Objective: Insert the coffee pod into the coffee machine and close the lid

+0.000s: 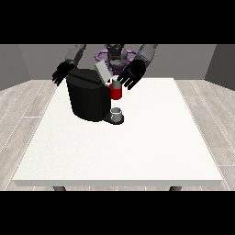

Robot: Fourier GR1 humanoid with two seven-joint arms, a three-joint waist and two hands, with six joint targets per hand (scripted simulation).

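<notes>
Over coffee machine point(89, 98), hand at view's right point(131, 75), fingers spread, hovers near pod point(116, 92); lid point(103, 71) raised. Seat pod squarely, then press lid down.

A black coffee machine point(86, 98) with a raised grey lid point(103, 72) stands on a plain white table point(137, 147). A small grey cup point(117, 113) sits at its base. Both hands, at the view's left point(61, 73) and right point(131, 75), are black, and the floor point(23, 103) is pale grey wood planking.
</notes>
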